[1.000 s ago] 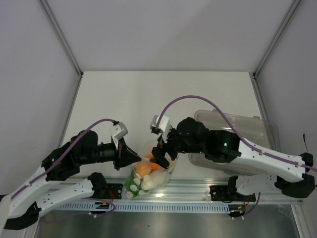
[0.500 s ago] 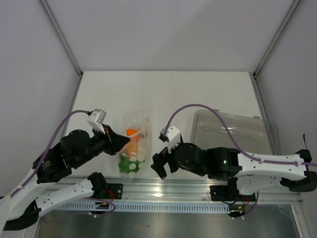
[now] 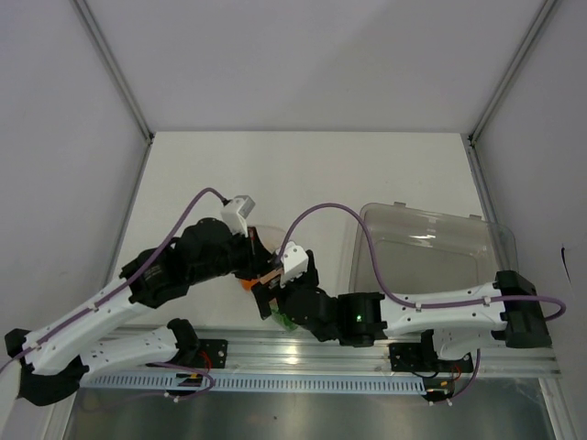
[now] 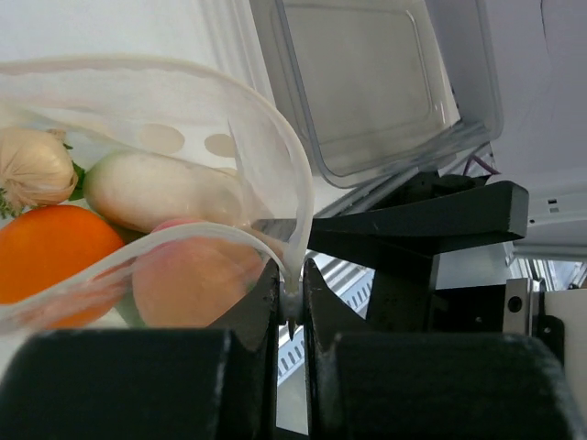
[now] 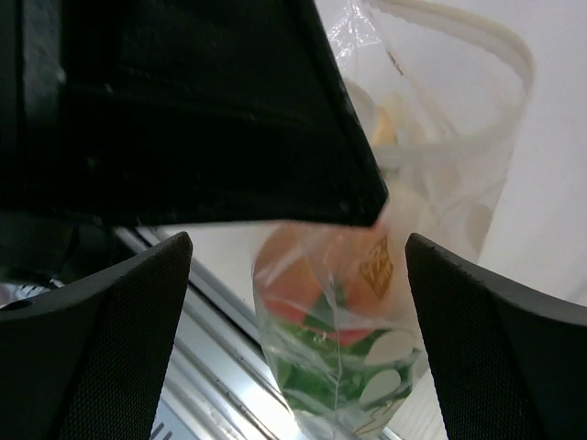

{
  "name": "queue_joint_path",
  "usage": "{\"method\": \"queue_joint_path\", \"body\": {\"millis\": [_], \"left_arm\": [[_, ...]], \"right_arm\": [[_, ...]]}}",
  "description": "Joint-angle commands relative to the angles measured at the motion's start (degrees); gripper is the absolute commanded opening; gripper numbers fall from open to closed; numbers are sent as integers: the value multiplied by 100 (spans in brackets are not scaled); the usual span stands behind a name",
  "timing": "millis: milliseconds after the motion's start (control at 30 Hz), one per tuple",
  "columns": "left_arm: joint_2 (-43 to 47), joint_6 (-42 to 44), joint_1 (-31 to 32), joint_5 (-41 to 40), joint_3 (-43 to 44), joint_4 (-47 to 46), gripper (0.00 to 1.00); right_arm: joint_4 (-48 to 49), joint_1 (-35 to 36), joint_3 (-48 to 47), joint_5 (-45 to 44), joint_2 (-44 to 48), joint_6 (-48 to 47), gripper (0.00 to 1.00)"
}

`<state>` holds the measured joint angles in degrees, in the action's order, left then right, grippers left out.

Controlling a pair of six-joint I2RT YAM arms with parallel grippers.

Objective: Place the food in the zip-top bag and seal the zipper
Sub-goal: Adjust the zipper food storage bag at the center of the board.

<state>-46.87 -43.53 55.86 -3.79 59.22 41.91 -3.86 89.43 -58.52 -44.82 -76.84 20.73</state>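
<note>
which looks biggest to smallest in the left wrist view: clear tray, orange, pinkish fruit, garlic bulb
1. clear tray
2-3. orange and pinkish fruit: about alike, and the frame edge cuts off the orange, so unranked
4. garlic bulb, also cut off

Work surface: flat matte white tabletop [image 3: 303, 174], bounded at the back and both sides by pale upright panels. No marks or spills are visible on the exposed area.

Item resting directly on it: one large rigid clear plastic rectangular tray with rounded corners [image 3: 431, 257], on the right half and close to the right panel. It sits open side up.

Near edge: a ribbed aluminium rail [image 3: 367, 353] runs the full width, with a white slotted cable strip [image 3: 303, 383] just in front of it.

A small clear crinkly plastic pouch [image 5: 348, 367] sits above the near-centre area, by the rail. Contact with the tabletop cannot be confirmed.
</note>
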Motion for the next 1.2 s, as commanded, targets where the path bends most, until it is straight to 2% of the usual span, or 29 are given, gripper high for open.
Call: {"method": "queue_joint_path", "body": {"millis": [0,167,300,500,700,967,1033,1167], "left_arm": [[-102,-138,22,616,-68,-552,0],[-243,-130,22,774,-113,-763,0],[-313,-235,22,994,-156,-947,1],[-314,-393,22,1126,-279,-1124,1],[-287,-595,22,1109,-420,-1212,1],[-200,-1131,22,1126,-605,-1493,1],[-173,-1307,22,1126,-675,-1554,1],[-85,-1597,22,1188,-868,-1870,1]], "right_arm": [[825,48,225,-809,-86,228,100],[1361,57,1078,-1045,457,616,99],[2151,48,1720,-1064,714,134,99],[2863,75,1941,-766,802,-429,99],[3328,119,2063,-941,820,-553,97],[3866,101,2354,-1187,582,-403,81],[4173,101,2537,-1248,573,-421,70],[4701,84,2767,-1258,600,-596,55]]}}
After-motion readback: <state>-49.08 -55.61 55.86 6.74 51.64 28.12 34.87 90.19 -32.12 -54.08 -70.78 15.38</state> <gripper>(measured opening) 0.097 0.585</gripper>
